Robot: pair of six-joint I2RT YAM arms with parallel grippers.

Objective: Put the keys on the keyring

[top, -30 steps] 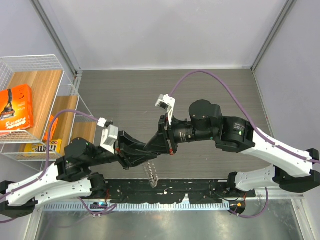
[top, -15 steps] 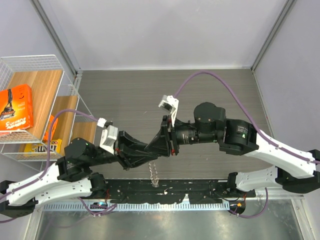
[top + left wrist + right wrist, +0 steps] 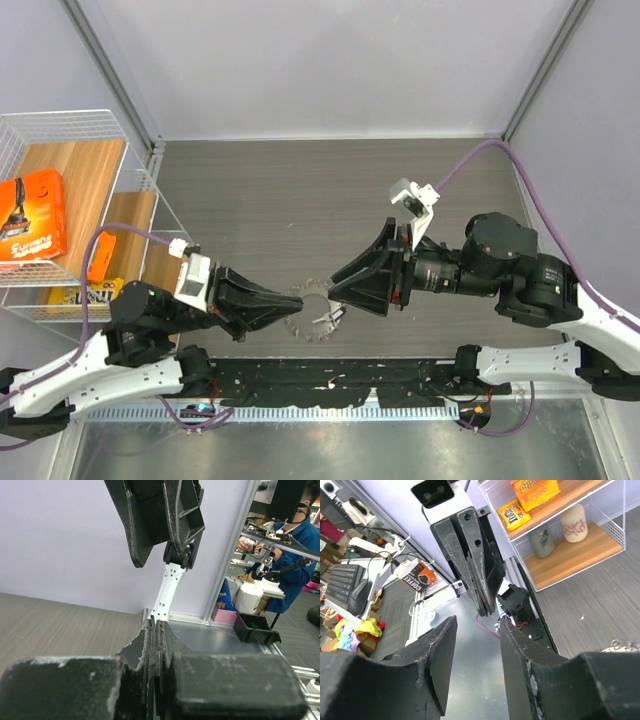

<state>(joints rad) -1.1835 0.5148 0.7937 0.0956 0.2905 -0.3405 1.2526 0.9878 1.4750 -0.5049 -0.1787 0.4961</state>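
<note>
The keyring (image 3: 309,312), a thin silvery ring with small keys fanned round it like a spiky disc, lies flat on the grey table between the two arms. My left gripper (image 3: 292,303) is shut, and its tip is well above the table. No metal shows between its pressed fingers in the left wrist view (image 3: 156,625). My right gripper (image 3: 338,290) is open just right of the ring, with nothing between its fingers (image 3: 477,621). A sliver of the keys (image 3: 621,644) shows at the right edge of the right wrist view. The two grippers point at each other.
A white wire shelf (image 3: 128,150) stands at the far left and holds an orange box (image 3: 30,215). A black rail (image 3: 330,385) runs along the table's near edge by the arm bases. Grey walls close in the back and the sides.
The arms have drawn apart, left arm leftward and right arm rightward. The right gripper has opened and the left has closed. The key bundle that hung edge-on below them now lies flat.
</note>
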